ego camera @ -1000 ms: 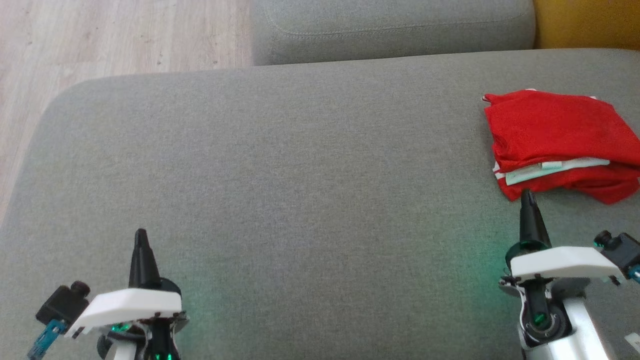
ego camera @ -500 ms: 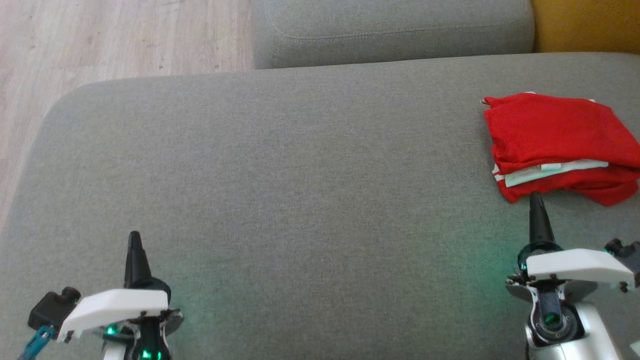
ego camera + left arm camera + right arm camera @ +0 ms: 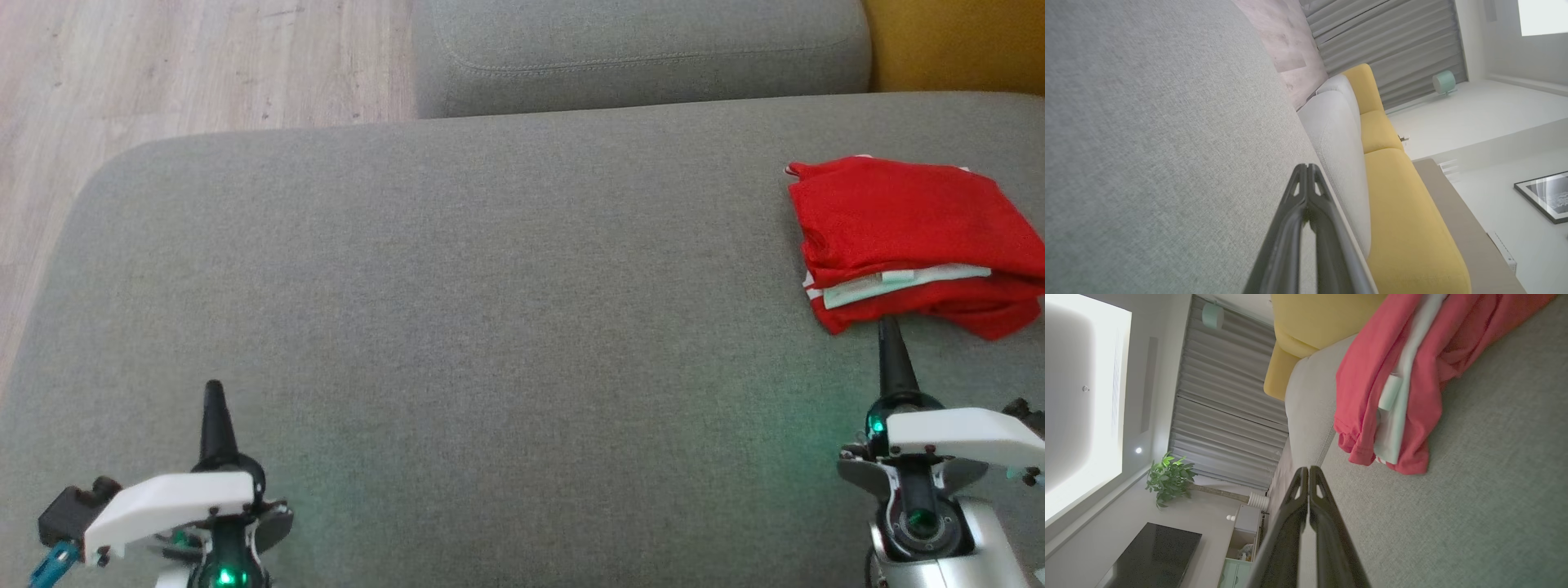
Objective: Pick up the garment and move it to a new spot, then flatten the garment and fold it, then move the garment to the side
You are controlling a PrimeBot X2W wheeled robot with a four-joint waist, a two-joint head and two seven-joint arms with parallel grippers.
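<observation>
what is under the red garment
The folded garment lies on the grey cushion. A white layer peeks out between its red folds. The patch directly beneath is covered, so anything there cannot be seen.

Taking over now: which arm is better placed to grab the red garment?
Right. The right gripper, shut, points at the near edge of the red garment, just short of it; the left gripper is far across the cushion.

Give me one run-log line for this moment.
red garment: folded, on right side of sofa seat | left pincer: shut, empty | right pincer: shut, empty, tip near garment's edge
</observation>
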